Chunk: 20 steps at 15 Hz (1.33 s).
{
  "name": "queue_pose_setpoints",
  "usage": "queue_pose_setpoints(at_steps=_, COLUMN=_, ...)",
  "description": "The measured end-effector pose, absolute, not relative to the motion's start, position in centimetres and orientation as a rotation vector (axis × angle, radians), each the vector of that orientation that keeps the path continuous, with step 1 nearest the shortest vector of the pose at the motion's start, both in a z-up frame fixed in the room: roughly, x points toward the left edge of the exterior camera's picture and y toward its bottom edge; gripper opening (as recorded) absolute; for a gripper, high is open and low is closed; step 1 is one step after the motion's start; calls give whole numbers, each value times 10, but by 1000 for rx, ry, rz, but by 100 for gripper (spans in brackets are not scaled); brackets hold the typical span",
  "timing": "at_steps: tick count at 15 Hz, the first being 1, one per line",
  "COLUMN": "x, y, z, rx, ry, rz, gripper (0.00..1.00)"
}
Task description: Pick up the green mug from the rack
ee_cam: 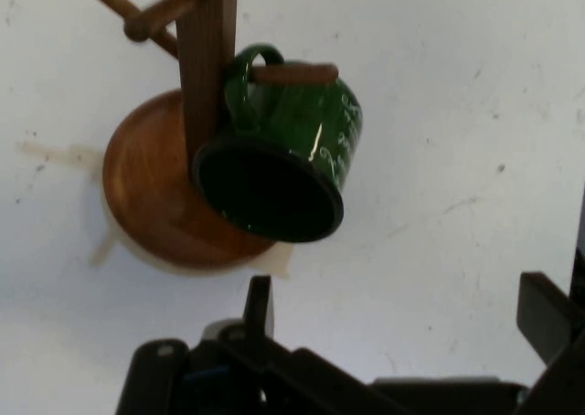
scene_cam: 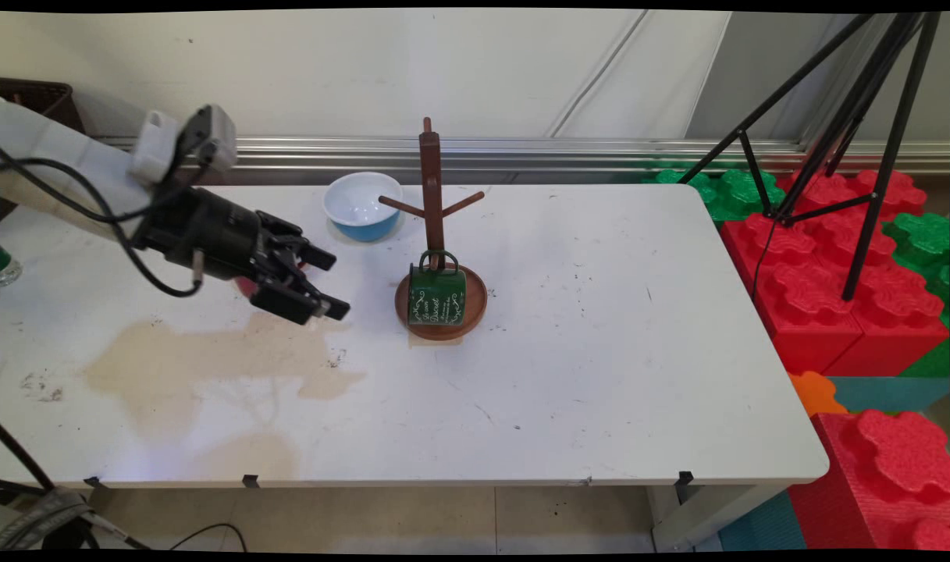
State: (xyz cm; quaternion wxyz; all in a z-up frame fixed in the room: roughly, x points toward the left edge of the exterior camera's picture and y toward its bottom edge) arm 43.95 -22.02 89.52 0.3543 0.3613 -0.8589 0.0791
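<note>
Gripper (scene_cam: 324, 282) hovers with fingers spread, holding nothing, with what may be a red object partly hidden behind it. Rightward sit a blue bowl (scene_cam: 362, 206), then a green mug (scene_cam: 437, 294) hanging on the wooden mug tree (scene_cam: 431, 187), nothing between.

Arm (scene_cam: 49, 168): white, smooth rounded links. Wrist section black, cylindrical, slightly glossy. Two small boxy modules (scene_cam: 182, 140) sit on top of the wrist: one white, one grey-white with a dark face. Black cables (scene_cam: 115, 226) run loose from the white link along the black wrist, one looping below it. Claw (scene_cam: 322, 282): black, two fingers (scene_cam: 299, 304) on exposed bar linkages; fingers flat and blocky, a lighter pad at one tip. Hand view: black linkage (ee_cam: 274, 374) with a thin upright bar, a round screw head on the left, one squared finger (ee_cam: 548, 314) at right.
</note>
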Motion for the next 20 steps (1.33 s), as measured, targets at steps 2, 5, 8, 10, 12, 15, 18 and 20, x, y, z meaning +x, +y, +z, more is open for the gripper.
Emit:
queue_pose_setpoints(at_steps=2, x=432, y=-222, z=884, rx=968, ry=-2203, rz=187, gripper=100)
queue_pose_setpoints(at_steps=5, x=422, y=-224, z=872, rx=1002, ry=-2173, rz=166, gripper=100)
queue_pose_setpoints(at_steps=8, x=414, y=-229, z=860, rx=1040, ry=-2140, rz=162, gripper=100)
queue_pose_setpoints(at_steps=10, x=410, y=-231, z=854, rx=1056, ry=-2125, rz=158, gripper=100)
queue_pose_setpoints(at_steps=12, x=406, y=-235, z=847, rx=1068, ry=-2106, rz=157, gripper=100)
queue_pose_setpoints(at_steps=15, x=400, y=-240, z=838, rx=1083, ry=-2082, rz=160, gripper=100)
queue_pose_setpoints(at_steps=18, x=394, y=-245, z=829, rx=1093, ry=-2062, rz=162, gripper=100)
queue_pose_setpoints(at_steps=20, x=392, y=-246, z=825, rx=1102, ry=-2053, rz=163, gripper=100)
